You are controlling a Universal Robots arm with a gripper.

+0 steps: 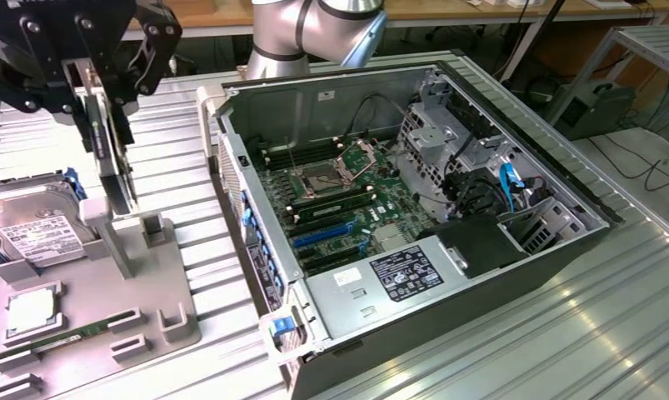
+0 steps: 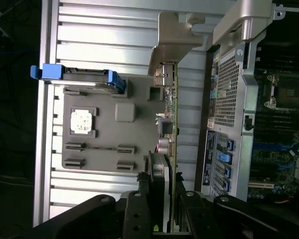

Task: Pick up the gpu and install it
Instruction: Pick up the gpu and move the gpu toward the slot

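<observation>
Work surface: metal table, silver, ribbed with long parallel grooves across the whole top. Two items rest directly on it.

Toward the exterior view's left: flat gray holder plate, raised blocks and slots formed in its upper face. It sits flush on the ribs.

Toward the exterior view's right: open computer case, lying on its side with the open face up. Outer walls dark. Its perforated rear panel faces the plate.

Plate and case are near each other but apart, with a narrow strip of ribbed tabletop showing between them. The grooved surface runs on past the case toward the exterior view's right.
</observation>
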